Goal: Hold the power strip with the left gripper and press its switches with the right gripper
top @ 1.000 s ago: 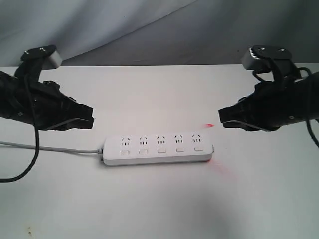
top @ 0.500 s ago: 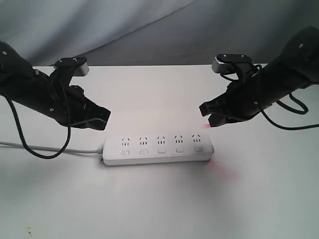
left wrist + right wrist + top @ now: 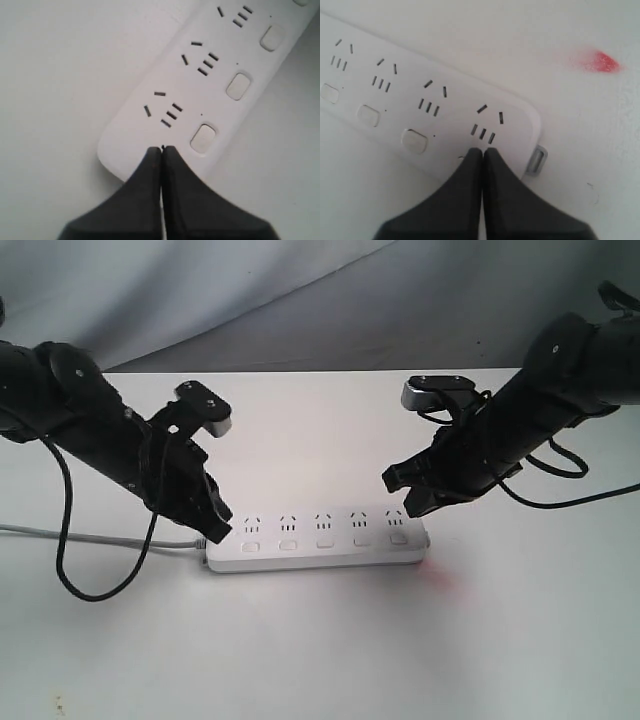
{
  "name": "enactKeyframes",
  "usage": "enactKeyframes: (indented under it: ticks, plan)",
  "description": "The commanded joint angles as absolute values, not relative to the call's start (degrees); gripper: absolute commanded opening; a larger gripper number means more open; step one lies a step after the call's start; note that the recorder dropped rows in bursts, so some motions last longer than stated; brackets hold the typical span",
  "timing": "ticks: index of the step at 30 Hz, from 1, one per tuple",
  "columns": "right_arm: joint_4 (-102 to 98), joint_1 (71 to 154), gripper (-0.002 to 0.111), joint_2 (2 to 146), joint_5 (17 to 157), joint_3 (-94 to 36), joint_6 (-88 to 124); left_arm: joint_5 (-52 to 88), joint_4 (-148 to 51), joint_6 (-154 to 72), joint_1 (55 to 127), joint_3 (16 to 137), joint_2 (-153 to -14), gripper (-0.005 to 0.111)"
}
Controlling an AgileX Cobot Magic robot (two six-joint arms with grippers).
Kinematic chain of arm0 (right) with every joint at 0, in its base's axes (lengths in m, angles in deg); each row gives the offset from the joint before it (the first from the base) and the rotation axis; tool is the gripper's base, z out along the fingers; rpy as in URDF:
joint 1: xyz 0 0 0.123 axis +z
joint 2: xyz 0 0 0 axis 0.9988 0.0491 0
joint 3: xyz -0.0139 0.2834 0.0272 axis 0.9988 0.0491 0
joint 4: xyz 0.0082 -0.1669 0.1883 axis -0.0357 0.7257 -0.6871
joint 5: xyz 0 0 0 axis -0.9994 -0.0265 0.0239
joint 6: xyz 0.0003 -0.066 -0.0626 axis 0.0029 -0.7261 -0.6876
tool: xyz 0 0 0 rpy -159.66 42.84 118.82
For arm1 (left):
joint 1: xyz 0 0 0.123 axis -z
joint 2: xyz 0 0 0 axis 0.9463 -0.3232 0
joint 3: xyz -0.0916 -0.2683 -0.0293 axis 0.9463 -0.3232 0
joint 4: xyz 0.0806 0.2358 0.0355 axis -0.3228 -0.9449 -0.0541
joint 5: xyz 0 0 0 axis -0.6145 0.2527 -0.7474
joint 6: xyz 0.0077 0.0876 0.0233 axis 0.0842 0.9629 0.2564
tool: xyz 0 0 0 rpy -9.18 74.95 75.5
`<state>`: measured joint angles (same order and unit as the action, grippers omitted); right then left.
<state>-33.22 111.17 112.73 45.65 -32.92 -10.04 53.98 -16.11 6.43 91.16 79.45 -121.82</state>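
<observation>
The white power strip (image 3: pixel 318 552) lies flat on the white table, its row of switches (image 3: pixel 323 539) below the sockets. My left gripper (image 3: pixel 222 530) is shut on nothing, its tip over the strip's left end. In the left wrist view the left gripper (image 3: pixel 161 149) sits by the end socket and the nearest switch (image 3: pixel 203 138). My right gripper (image 3: pixel 405 498) is shut too, hanging over the strip's right end. In the right wrist view the right gripper (image 3: pixel 483 150) covers the spot below the last socket; whether it touches the power strip (image 3: pixel 420 120) I cannot tell.
The grey cord (image 3: pixel 100 537) runs left off the strip. A loose black cable (image 3: pixel 90 590) from the left arm loops over the table. A red light spot (image 3: pixel 440 575) glows right of the strip. A small metal tab (image 3: pixel 536 160) sticks out at the strip's right end.
Both arms have swung inward and down toward the strip. The left tip has reached the left end, and the right tip has come over the right end. The strip has not moved.
</observation>
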Motion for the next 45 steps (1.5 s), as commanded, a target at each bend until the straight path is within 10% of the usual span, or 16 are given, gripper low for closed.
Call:
enactKeyframes:
  ticks: [1,45]
  plan:
    - [-33.4,111.3,0.0,112.7,45.5,-33.3,-9.7,49.3,-25.7,0.4,95.2,79.9,-121.9,0.0]
    - [-10.1,119.4,0.0,116.1,47.2,-33.3,11.9,49.9,-34.8,-7.9,95.8,79.9,-126.6,0.0]
